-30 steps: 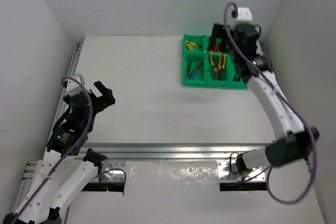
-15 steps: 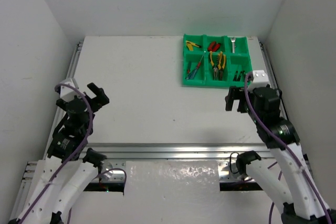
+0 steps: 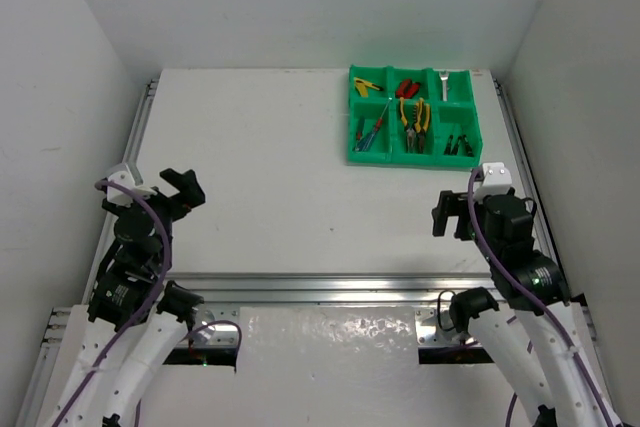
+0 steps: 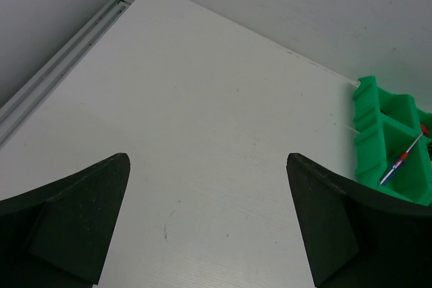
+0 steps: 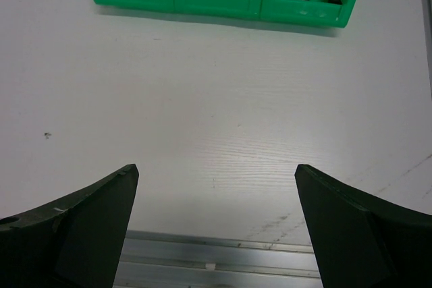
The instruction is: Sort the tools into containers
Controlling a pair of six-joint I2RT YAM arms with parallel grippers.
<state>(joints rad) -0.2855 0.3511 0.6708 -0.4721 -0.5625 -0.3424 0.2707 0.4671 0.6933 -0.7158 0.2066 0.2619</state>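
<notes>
The left gripper (image 3: 180, 190) hangs released and empty over the near left corner of the white bench (image 3: 270, 157). Near the far right corner, the bright green six-compartment plastic tray (image 3: 410, 160) holds the tools: thin screwdrivers (image 3: 372, 130), yellow-handled pliers (image 3: 412, 114), silver wrench (image 3: 444, 83). The right gripper (image 3: 455, 214), likewise released and empty, hovers near the near right edge. Sorting looks complete; scan the bench for strays, arms clear of the tray.

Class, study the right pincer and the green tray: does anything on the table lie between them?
Nothing visible does. The right pincer hangs open over the near side of the table, and only bare white surface lies between it and the green tray, whose compartments already hold the tools.
</notes>
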